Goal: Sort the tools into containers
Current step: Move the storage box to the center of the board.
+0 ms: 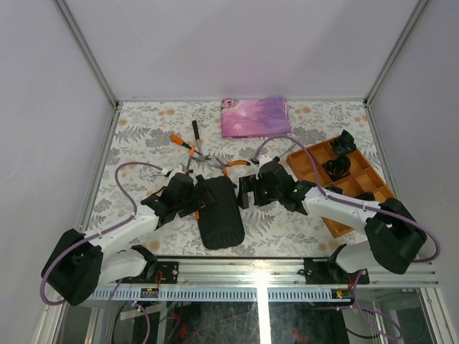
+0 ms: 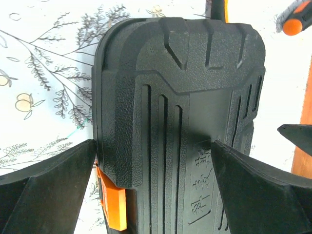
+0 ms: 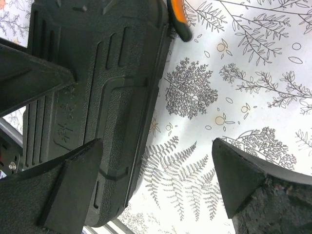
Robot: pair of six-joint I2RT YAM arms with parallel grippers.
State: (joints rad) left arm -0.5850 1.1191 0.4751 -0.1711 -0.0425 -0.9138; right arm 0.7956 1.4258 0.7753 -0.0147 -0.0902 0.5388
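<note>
While the black tool case (image 1: pixel 219 215) lies shut on the flowery table (image 1: pixel 143 136), the left gripper (image 2: pixel 153 144) is wide open over it, with one finger by its edge, maybe touching. At the case's other edge, the right gripper (image 3: pixel 157 141) is wide open too and holds nothing. Pliers (image 1: pixel 180 142) and other tools (image 1: pixel 194 130) lie behind, near the pink cloth (image 1: pixel 254 117)

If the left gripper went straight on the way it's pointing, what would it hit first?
The black tool case: its ribbed lid lies straight ahead of the open left gripper, though how near is unclear.
</note>
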